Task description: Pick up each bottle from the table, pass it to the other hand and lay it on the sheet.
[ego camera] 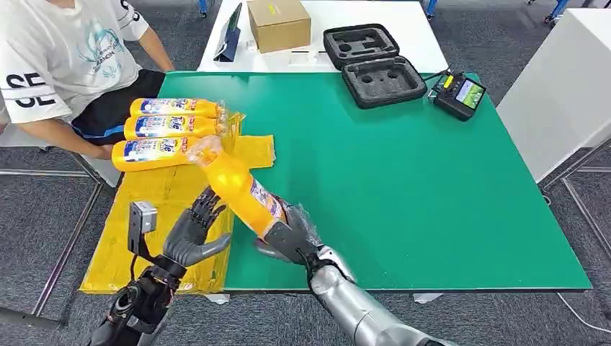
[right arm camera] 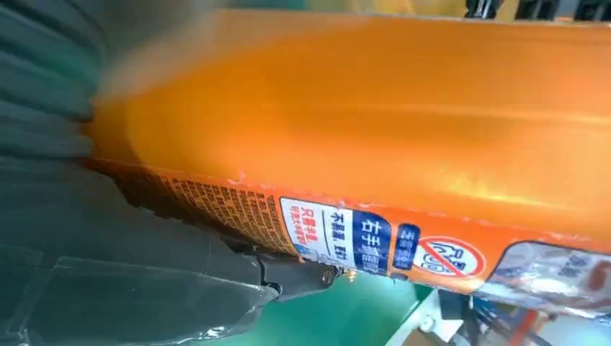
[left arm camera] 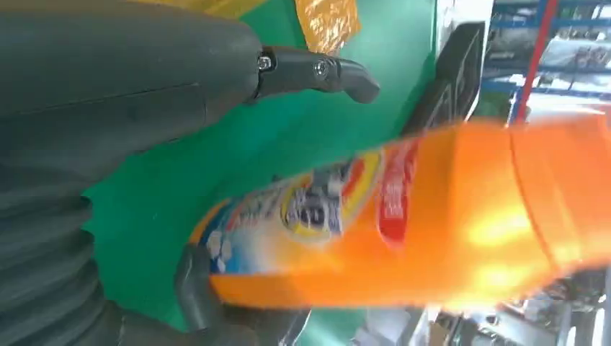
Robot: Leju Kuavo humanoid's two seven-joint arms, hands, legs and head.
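Head view: right hand wrapped around the bottom of an orange bottle, tilted up over the green table. Left hand just beside it, fingers spread, holding nothing. Three more bottles lying side by side on the yellow sheet. Open black case with bare foam holes.

Left wrist view: orange bottle near, thumb apart from it.

Right wrist view: bottle gripped tight, fingers mostly hidden.

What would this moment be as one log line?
right hand: grips bottle base | left hand: open beside it | sheet: three bottles lying
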